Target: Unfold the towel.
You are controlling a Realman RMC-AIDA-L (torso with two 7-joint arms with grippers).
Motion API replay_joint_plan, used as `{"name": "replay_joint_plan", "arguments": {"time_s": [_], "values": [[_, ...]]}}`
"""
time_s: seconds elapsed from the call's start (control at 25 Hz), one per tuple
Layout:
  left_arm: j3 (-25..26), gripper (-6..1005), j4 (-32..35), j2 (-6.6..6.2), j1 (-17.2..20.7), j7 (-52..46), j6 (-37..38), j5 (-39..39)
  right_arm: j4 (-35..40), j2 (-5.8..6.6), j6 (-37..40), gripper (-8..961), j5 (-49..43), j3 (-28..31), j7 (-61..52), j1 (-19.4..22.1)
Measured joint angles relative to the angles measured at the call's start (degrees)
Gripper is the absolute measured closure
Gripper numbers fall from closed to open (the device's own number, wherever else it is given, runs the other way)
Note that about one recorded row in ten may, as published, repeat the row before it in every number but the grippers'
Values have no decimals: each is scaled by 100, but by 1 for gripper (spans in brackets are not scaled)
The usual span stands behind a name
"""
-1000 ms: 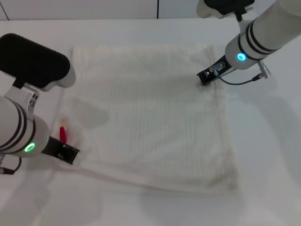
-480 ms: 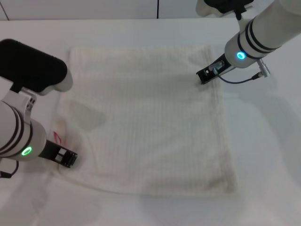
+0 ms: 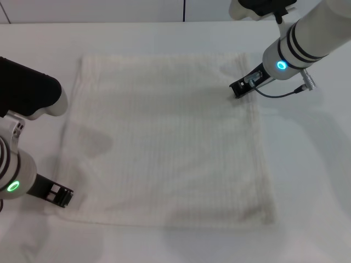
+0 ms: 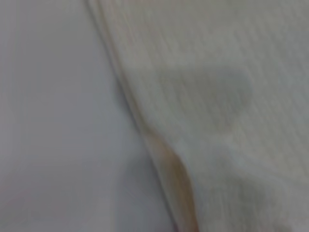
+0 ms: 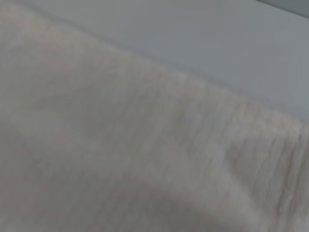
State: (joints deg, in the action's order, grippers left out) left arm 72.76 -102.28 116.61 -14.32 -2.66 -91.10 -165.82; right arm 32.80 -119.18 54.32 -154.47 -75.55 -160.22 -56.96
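The cream-white towel (image 3: pixel 164 137) lies spread almost flat on the white table, its faint ribbed stripes showing. My left gripper (image 3: pixel 60 197) is at the towel's near left corner, part open over the hem there. The red tag is hidden. My right gripper (image 3: pixel 237 90) is low on the towel near its far right corner, shut on the cloth, with a small wrinkle beside it. The left wrist view shows the towel's edge (image 4: pixel 231 96) against the table. The right wrist view shows the towel's cloth (image 5: pixel 120 145) close up.
The white table (image 3: pixel 307 164) runs bare around the towel on all sides. A wall with a dark vertical seam (image 3: pixel 184 10) stands behind the far edge. My right arm's cable (image 3: pixel 285 94) hangs just past the towel's right edge.
My left gripper has pulled the near left corner toward me and to the left, flattening the folded-in part. The red tag has gone from view. My right gripper has stayed put.
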Motion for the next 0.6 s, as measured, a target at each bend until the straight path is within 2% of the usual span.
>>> {"name": "replay_joint_plan", "arguments": {"time_s": [0.16,0.2,0.36,0.4,0.44,0.48,0.52,0.56,0.6], "values": [[3,611,-9,-3,18,-3,-50,-1,42,0,0,954,10,-43,0,11],[-20,609,-295,-14,51,-34,-250,-9,113,-1,0,954,12,-49,0,36],[9,598,-701,-107,-22,101,-90,-12,563,-13,-2,955,13,-187,0,206],[126,595,-719,-144,-105,277,151,-14,1176,-21,-36,955,15,-458,-25,469],[126,593,-719,-144,-105,277,151,-14,1176,-21,-36,955,15,-458,-25,469],[126,590,-719,-144,-105,277,151,-14,1558,-24,-81,955,14,-619,-46,650],[540,587,-678,-167,-247,798,912,-12,2404,-28,-223,955,13,-936,-77,1070],[849,585,-627,-115,-239,1188,1613,-15,2404,-28,-223,955,13,-936,-77,1070],[849,582,-627,-115,-239,1188,1613,-15,2900,-31,-375,955,14,-1112,-84,1358]]}}
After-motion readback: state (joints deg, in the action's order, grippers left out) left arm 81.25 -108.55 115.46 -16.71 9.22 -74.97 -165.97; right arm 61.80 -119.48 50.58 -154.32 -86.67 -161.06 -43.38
